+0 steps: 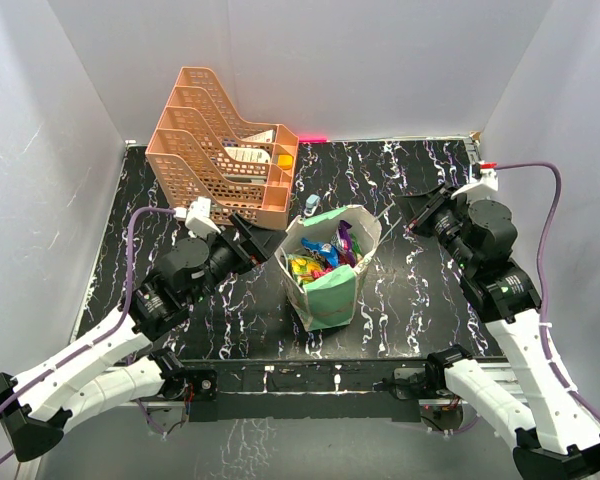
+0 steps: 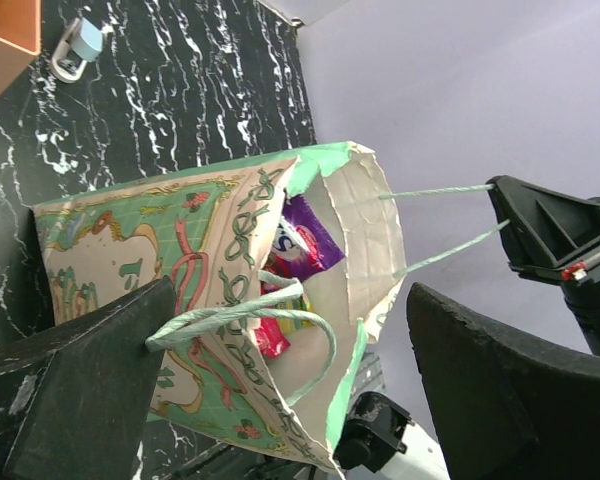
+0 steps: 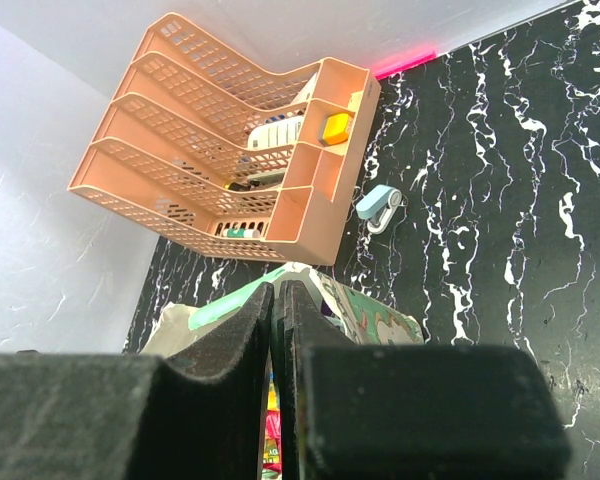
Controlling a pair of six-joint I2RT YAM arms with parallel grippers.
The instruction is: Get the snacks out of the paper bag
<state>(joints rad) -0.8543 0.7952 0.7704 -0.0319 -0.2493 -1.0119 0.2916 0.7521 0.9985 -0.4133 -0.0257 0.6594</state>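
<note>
**Bag mouth held wide, snacks all inside**

Our right hand (image 3: 277, 292) has its two dark fingers (image 3: 230, 345) pressed flat together. From the left wrist, the thin pale string handle (image 2: 442, 190) runs taut in two strands from the bag's far rim to that hand's tip; we judge it is pinched there, to pull the mouth open and steady the bag against tipping. The right wrist view itself does not show the string between the pads.

Our left hand (image 2: 292, 300) is spread as wide as it goes and holds nothing. Its fingers frame the bag from the opposite side, near the rim, which we read as lining up to reach in for a packet. The nearer handle loop (image 2: 242, 315) droops slack beside one finger; we cannot tell whether it touches.

The mint-green paper gift bag (image 1: 332, 290) stands on its base in the middle of the black, white-veined worktop (image 1: 410, 300), between both hands. Its sides carry a ribbon pattern, its inside is cream, and its rim is creased.

The snacks (image 1: 325, 255) are small glossy crinkly packets in purple, pink, yellow and blue. They are heaped inside the bag; every packet we can see is within it.

Behind the bag lies a small pale blue-white object (image 1: 311, 205); further back an orange plastic lattice tray rack (image 1: 220, 150) stands by the rear wall.
</note>
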